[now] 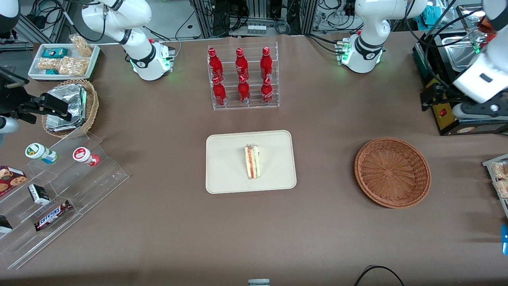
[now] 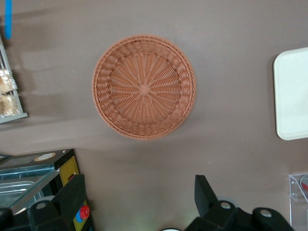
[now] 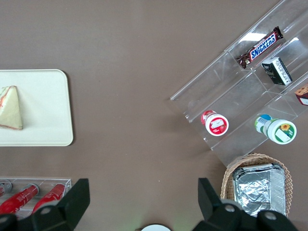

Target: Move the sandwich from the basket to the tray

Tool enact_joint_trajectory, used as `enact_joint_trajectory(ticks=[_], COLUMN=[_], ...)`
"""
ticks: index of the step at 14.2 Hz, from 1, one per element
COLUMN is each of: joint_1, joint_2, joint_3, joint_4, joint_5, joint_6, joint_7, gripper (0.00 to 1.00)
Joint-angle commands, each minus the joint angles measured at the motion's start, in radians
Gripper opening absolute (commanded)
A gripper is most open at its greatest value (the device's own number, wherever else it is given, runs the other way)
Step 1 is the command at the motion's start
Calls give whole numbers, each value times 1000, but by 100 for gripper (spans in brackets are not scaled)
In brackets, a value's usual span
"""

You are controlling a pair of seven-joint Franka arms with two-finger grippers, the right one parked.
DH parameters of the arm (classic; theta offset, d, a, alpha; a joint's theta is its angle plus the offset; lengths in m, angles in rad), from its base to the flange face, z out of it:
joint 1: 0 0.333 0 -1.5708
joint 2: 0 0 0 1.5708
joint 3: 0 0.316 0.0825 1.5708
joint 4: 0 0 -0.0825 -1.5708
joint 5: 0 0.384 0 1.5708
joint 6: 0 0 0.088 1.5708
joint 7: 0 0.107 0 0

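Nearest your front camera, the sandwich (image 1: 252, 161) lies on its side on the tray (image 1: 222, 174), roughly in the middle of it, with the red, orange and green filling edge turned up toward the camera. You can see the same wedge on the tray from the right wrist view (its white bread face shows there) (image 3: 10, 108). The basket (image 1: 392, 172) sits on the brown table (image 1: 158, 238) well apart from the tray, toward the working arm's end, and it holds nothing. The left gripper (image 2: 142, 204) hangs high above the table near the basket, looking straight down on it; its two black fingers (image 2: 204, 192) stand wide apart with nothing between them. In the front view the left arm shows raised at the working arm's end of the table. Farther from your camera than the tray stands a clear rack of red bottles (image 1: 242, 77).
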Motion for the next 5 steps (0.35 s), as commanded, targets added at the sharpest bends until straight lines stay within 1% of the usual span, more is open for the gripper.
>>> enact_joint_trajectory(ticks=[1, 5], joint_1=[-16, -4], joint_2=[9, 58], joint_3=[42, 42], joint_4=[39, 105], joint_5=[-16, -46], joint_6=[-8, -10], joint_7=[10, 3], gripper=[100, 100])
